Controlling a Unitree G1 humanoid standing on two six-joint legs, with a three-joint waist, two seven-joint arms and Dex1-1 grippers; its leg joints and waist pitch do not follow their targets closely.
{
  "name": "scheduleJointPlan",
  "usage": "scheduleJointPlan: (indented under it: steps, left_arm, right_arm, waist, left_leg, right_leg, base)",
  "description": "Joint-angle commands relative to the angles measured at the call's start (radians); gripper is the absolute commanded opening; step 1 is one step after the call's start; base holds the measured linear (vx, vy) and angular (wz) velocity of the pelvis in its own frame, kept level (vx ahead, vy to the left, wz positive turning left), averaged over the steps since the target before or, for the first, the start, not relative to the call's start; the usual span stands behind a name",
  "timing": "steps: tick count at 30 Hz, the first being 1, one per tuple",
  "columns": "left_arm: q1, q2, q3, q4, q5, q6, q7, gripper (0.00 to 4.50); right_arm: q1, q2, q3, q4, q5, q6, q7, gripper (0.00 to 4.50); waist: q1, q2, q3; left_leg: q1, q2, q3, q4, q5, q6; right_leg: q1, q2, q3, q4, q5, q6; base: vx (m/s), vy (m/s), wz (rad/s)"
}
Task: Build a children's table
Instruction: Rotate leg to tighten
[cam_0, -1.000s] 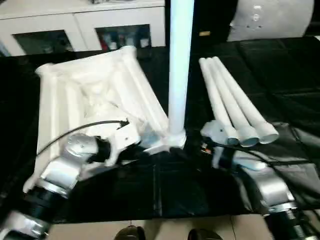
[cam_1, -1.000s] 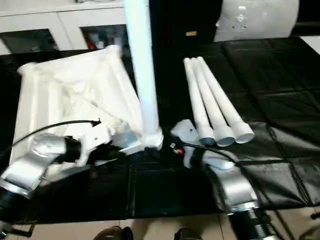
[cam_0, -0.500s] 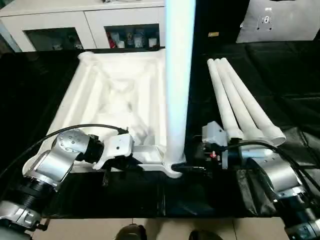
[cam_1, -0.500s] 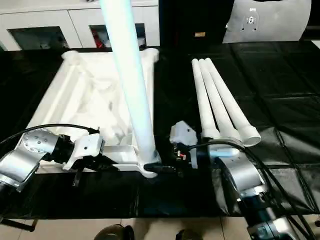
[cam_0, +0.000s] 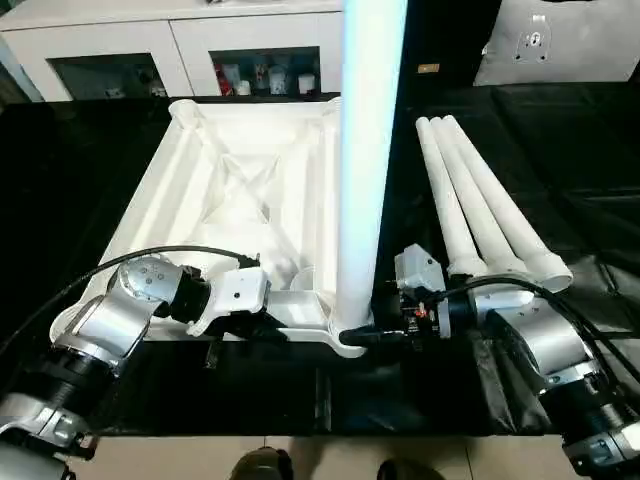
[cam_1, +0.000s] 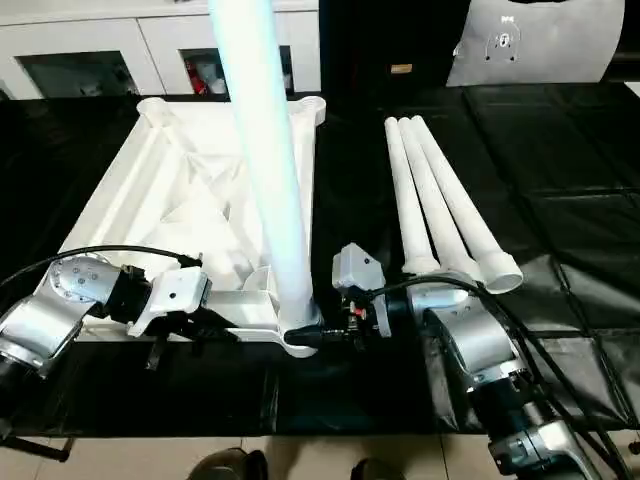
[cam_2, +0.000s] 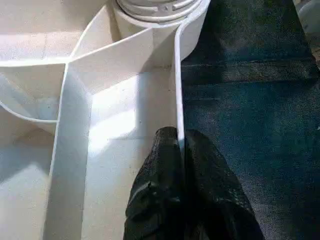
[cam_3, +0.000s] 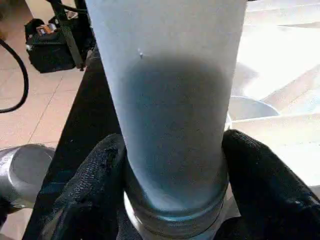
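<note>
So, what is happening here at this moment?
A robot is putting together a white children's table. The table top lies upside down on a black mat, and one leg stands upright in its near corner socket. The left gripper pinches the top's thin rim beside that socket. The right gripper has a finger on each side of the leg's base. Three more legs lie side by side on the mat.
</note>
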Motion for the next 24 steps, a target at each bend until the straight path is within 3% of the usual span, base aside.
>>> scheduleJointPlan:
  steps: [1,2,4,7,8,9,10,12,14,17,19,20,22,23,24]
  left_arm:
    - [0.005,-0.007,-0.028,-0.004,0.011,0.010,-0.018,0.00]
    - [0.007,-0.009,-0.023,-0.008,0.007,0.021,-0.010,0.00]
    - [0.017,-0.020,-0.001,-0.028,-0.007,0.066,0.026,0.00]
    - [0.030,-0.055,0.033,-0.063,-0.011,0.165,0.126,0.00]
    - [0.036,-0.077,0.047,-0.079,-0.019,0.200,0.165,0.00]
    - [0.044,-0.101,0.061,-0.099,-0.030,0.238,0.200,0.00]
    - [0.050,-0.122,0.070,-0.118,-0.036,0.273,0.232,0.00]
    - [0.061,-0.174,0.082,-0.154,-0.030,0.332,0.314,0.00]
    - [0.069,-0.242,0.097,-0.191,-0.019,0.401,0.415,0.00]
    - [0.064,-0.332,0.113,-0.223,0.018,0.477,0.550,0.00]
    - [0.065,-0.390,0.112,-0.269,0.050,0.534,0.629,0.00]
    - [0.066,-0.392,0.112,-0.272,0.051,0.537,0.633,0.00]
    - [0.072,-0.421,0.103,-0.308,0.062,0.568,0.666,0.00]
    - [0.075,-0.430,0.098,-0.322,0.066,0.578,0.675,0.00]
    - [0.084,-0.429,0.092,-0.336,0.068,0.579,0.673,0.00]
  right_arm:
    - [0.011,-0.002,0.018,-0.014,0.005,0.036,0.004,2.63]
    - [0.017,0.000,0.018,-0.021,0.007,0.044,-0.002,2.62]
    - [0.041,0.011,0.015,-0.048,0.015,0.074,-0.029,2.62]
    - [0.079,0.048,0.005,-0.069,0.001,0.084,-0.115,2.61]
    - [0.093,0.069,0.002,-0.071,-0.020,0.082,-0.171,2.61]
    - [0.105,0.091,-0.002,-0.073,-0.038,0.086,-0.225,2.61]
    - [0.115,0.115,-0.004,-0.077,-0.050,0.094,-0.272,2.61]
    - [0.131,0.187,-0.017,-0.079,-0.065,0.132,-0.392,2.61]
    - [0.131,0.258,-0.012,-0.075,-0.090,0.189,-0.507,2.61]
    - [0.111,0.364,-0.020,-0.038,-0.104,0.237,-0.641,2.61]
    - [0.094,0.449,-0.056,-0.011,-0.104,0.281,-0.761,2.61]
    - [0.093,0.453,-0.058,-0.010,-0.104,0.283,-0.767,2.61]
    - [0.085,0.490,-0.073,0.007,-0.126,0.284,-0.832,2.61]
    - [0.083,0.500,-0.076,0.012,-0.141,0.276,-0.854,3.15]
    - [0.086,0.500,-0.081,0.013,-0.148,0.257,-0.863,3.28]
  waist:
    - [-0.004,0.004,-0.058]
    - [-0.006,0.000,-0.058]
    - [-0.004,0.005,-0.055]
    - [-0.008,0.002,-0.050]
    - [-0.006,-0.004,-0.047]
    - [-0.012,-0.005,-0.043]
    - [-0.016,-0.002,-0.037]
    - [-0.023,-0.006,-0.031]
    - [-0.045,-0.010,-0.023]
    - [-0.059,-0.009,-0.020]
    - [-0.063,-0.009,-0.020]
    - [-0.064,-0.016,-0.021]
    - [-0.065,-0.012,-0.025]
    - [-0.064,-0.009,-0.025]
    - [-0.064,-0.010,-0.028]
  left_leg:
    - [0.016,0.067,-0.025,-0.069,-0.139,0.092]
    - [0.016,0.067,-0.024,-0.070,-0.141,0.091]
    - [0.017,0.068,-0.025,-0.071,-0.150,0.083]
    - [0.019,0.072,-0.023,-0.077,-0.186,0.068]
    - [0.020,0.072,-0.025,-0.079,-0.196,0.062]
    - [0.018,0.070,-0.026,-0.083,-0.218,0.048]
    - [0.021,0.067,-0.027,-0.087,-0.253,0.036]
    - [0.020,0.065,-0.029,-0.091,-0.283,0.022]
    - [0.028,0.058,-0.037,-0.096,-0.349,-0.004]
    - [0.034,0.054,-0.037,-0.096,-0.370,-0.003]
    - [0.029,0.053,-0.041,-0.098,-0.357,0.000]
    - [0.026,0.053,-0.042,-0.100,-0.346,0.001]
    - [0.027,0.056,-0.038,-0.102,-0.318,0.006]
    - [0.025,0.056,-0.037,-0.103,-0.305,0.009]
    - [0.024,0.057,-0.036,-0.103,-0.287,0.011]
  right_leg:
    - [0.049,-0.094,0.060,-0.067,-0.110,-0.247]
    - [0.050,-0.093,0.059,-0.069,-0.109,-0.246]
    - [0.049,-0.094,0.060,-0.068,-0.106,-0.250]
    - [0.046,-0.097,0.064,-0.075,-0.155,-0.250]
    - [0.044,-0.097,0.064,-0.080,-0.180,-0.244]
    - [0.048,-0.099,0.064,-0.082,-0.236,-0.234]
    - [0.043,-0.098,0.064,-0.091,-0.320,-0.212]
    - [0.043,-0.099,0.064,-0.097,-0.390,-0.188]
    - [0.036,-0.101,0.063,-0.114,-0.547,-0.132]
    - [0.026,-0.099,0.067,-0.127,-0.604,-0.100]
    - [0.027,-0.101,0.066,-0.129,-0.612,-0.088]
    - [0.030,-0.099,0.066,-0.127,-0.599,-0.084]
    - [0.027,-0.097,0.069,-0.124,-0.537,-0.089]
    - [0.027,-0.095,0.068,-0.124,-0.510,-0.095]
    - [0.030,-0.094,0.068,-0.121,-0.472,-0.101]
  base:
    - [0.000,0.000,0.00]
    - [0.000,0.000,0.00]
    - [0.000,0.000,0.00]
    - [0.000,0.000,0.00]
    - [0.000,0.000,0.00]
    - [0.000,0.000,0.00]
    - [0.000,0.000,0.00]
    - [0.000,0.000,0.00]
    - [0.000,0.000,0.00]
    - [0.000,0.000,0.00]
    - [0.000,0.000,0.00]
    - [0.000,0.000,0.00]
    - [0.000,0.000,0.00]
    - [0.000,0.000,0.00]
    - [0.000,0.000,0.00]
